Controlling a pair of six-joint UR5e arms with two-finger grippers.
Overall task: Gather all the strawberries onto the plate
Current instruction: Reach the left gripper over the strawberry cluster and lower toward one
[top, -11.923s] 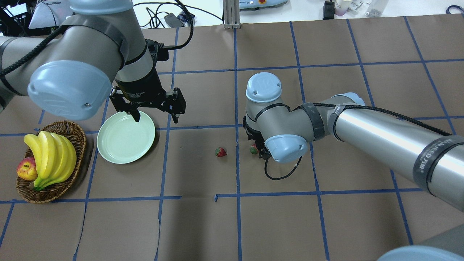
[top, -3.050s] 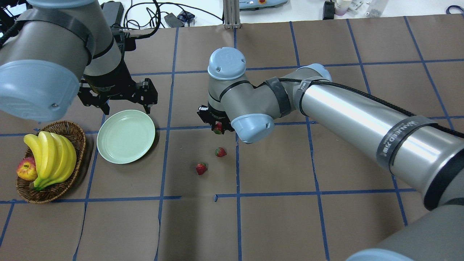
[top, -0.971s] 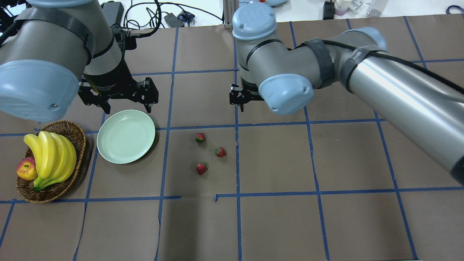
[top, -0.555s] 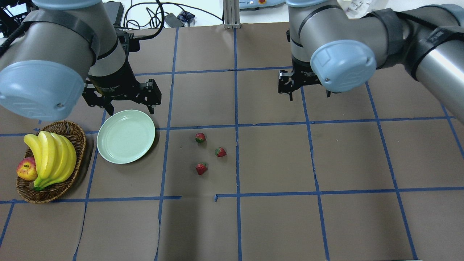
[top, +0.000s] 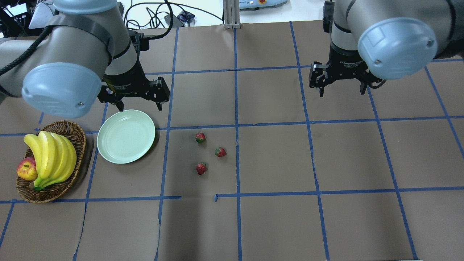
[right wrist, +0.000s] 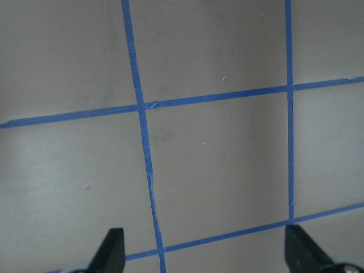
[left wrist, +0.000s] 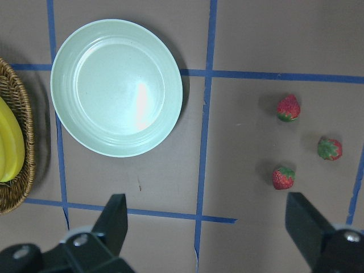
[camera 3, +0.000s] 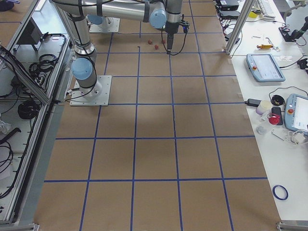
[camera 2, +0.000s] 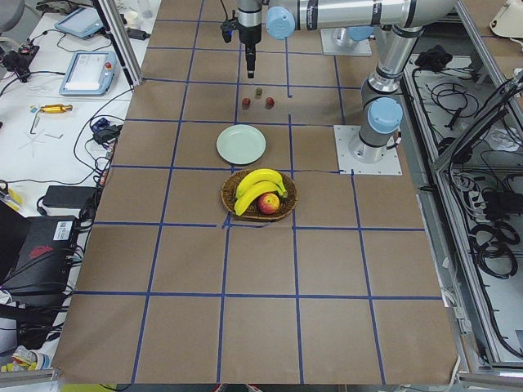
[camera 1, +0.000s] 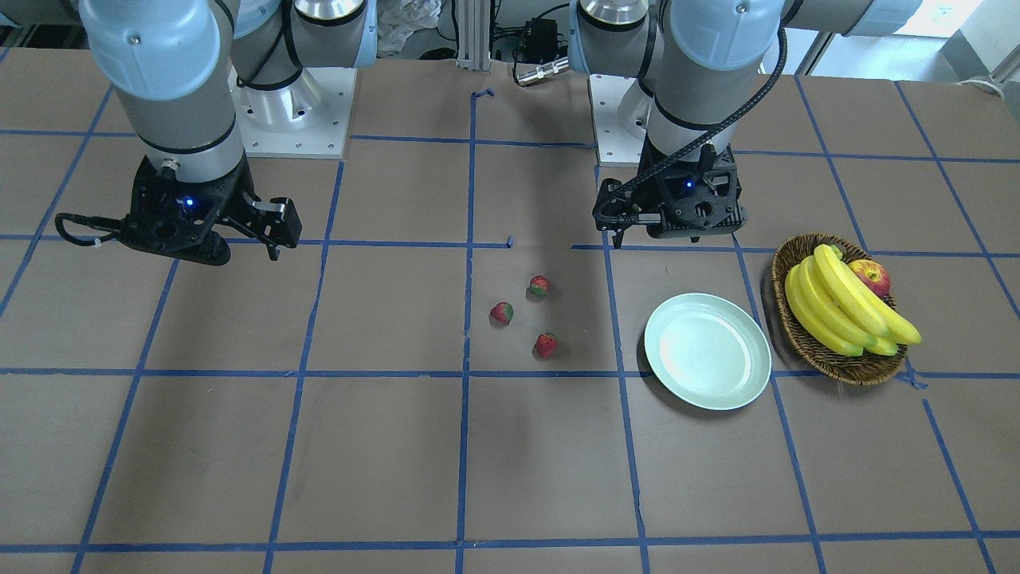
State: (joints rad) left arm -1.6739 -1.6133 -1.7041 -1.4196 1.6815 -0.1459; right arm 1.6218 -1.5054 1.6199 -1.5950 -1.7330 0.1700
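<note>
Left gripper (top: 139,107): jaws spread wide, holding nothing, above far rim of plate (top: 125,137) | right gripper (top: 342,93): jaws spread wide, holding nothing, well apart on the robot's right | strawberries (top: 220,152): three in a loose triangle on table (top: 275,159), right of plate, none on it | basket (top: 78,139) just left of plate.

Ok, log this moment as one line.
strawberries: three on table | plate: empty | left gripper: open near plate | right gripper: open, empty
</note>
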